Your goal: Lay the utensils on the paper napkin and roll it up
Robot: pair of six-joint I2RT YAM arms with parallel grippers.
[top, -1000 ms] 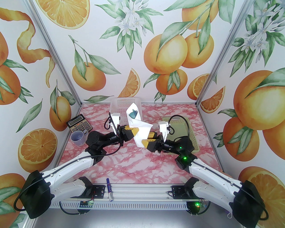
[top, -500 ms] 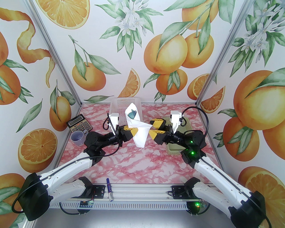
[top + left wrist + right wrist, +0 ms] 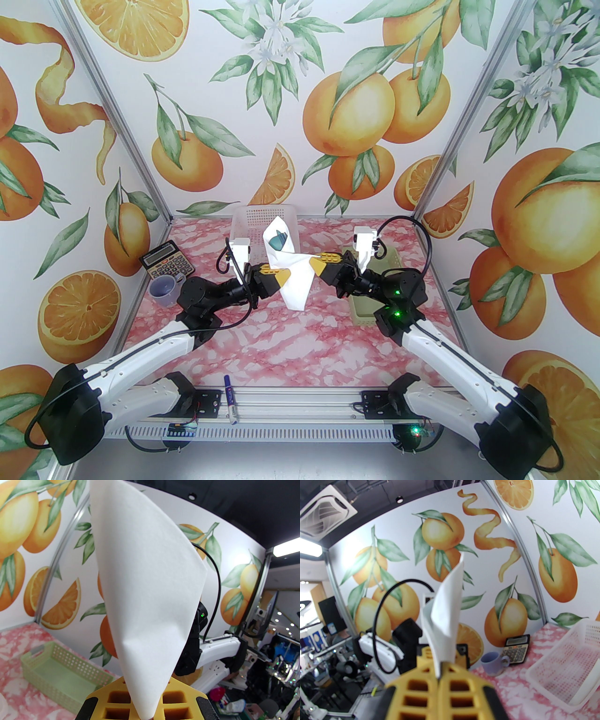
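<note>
The white paper napkin [image 3: 294,274] hangs in the air above the table, rolled into a cone. Dark teal utensils [image 3: 277,240] stick out of its upper end. My left gripper [image 3: 281,277] is shut on the napkin from the left. My right gripper [image 3: 315,263] is shut on the napkin's right corner. In the left wrist view the napkin [image 3: 145,583] rises as a wide cone from between the yellow fingers [image 3: 185,699]. In the right wrist view a folded tip of napkin [image 3: 446,618] is pinched between the closed yellow fingers [image 3: 417,686].
A white mesh basket [image 3: 248,220] stands at the back behind the napkin. A green basket [image 3: 389,281] lies under the right arm. A calculator [image 3: 166,266] and a lilac mug [image 3: 164,289] sit at the left. A blue-capped marker [image 3: 229,398] rests on the front rail.
The right gripper rose from the napkin's lower right to its right corner and shut on it. The left gripper kept its hold; the napkin barely moved.
</note>
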